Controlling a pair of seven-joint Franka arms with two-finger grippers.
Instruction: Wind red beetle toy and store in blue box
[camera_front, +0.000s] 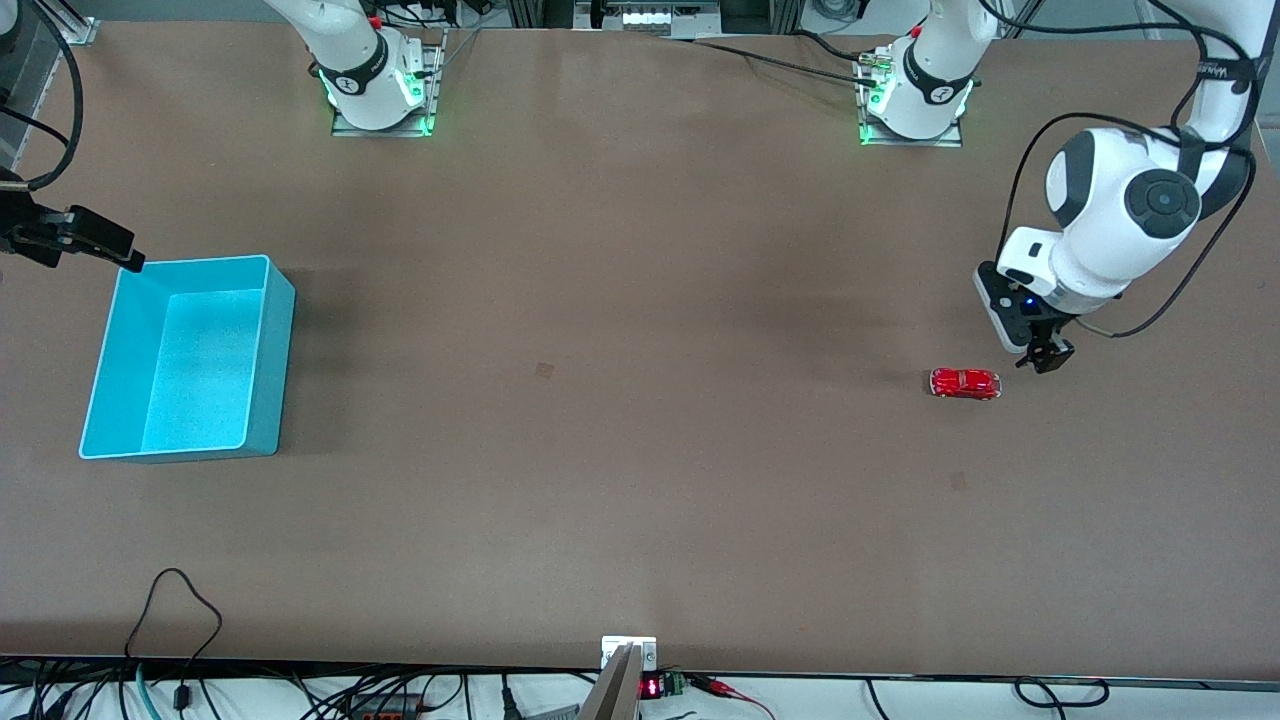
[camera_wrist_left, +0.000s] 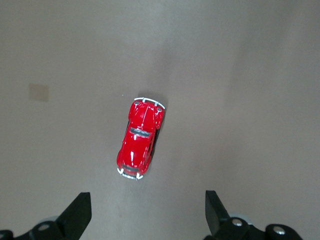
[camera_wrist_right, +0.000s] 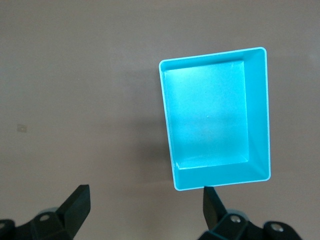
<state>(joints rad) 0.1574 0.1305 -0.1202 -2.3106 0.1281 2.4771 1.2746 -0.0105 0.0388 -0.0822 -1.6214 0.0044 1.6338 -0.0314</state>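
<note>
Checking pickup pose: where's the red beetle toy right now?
The red beetle toy sits on the bare table toward the left arm's end, just beside the open left tool hovering close by; the blue box is at the right arm's end.

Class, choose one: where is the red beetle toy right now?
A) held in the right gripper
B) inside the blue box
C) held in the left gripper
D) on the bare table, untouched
D: the red beetle toy sits on the table, clear of the open left gripper; the blue box is empty.

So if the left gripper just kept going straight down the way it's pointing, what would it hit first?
Probably bare table: the open left gripper points down just beside the red beetle toy, though depth is unclear.
</note>
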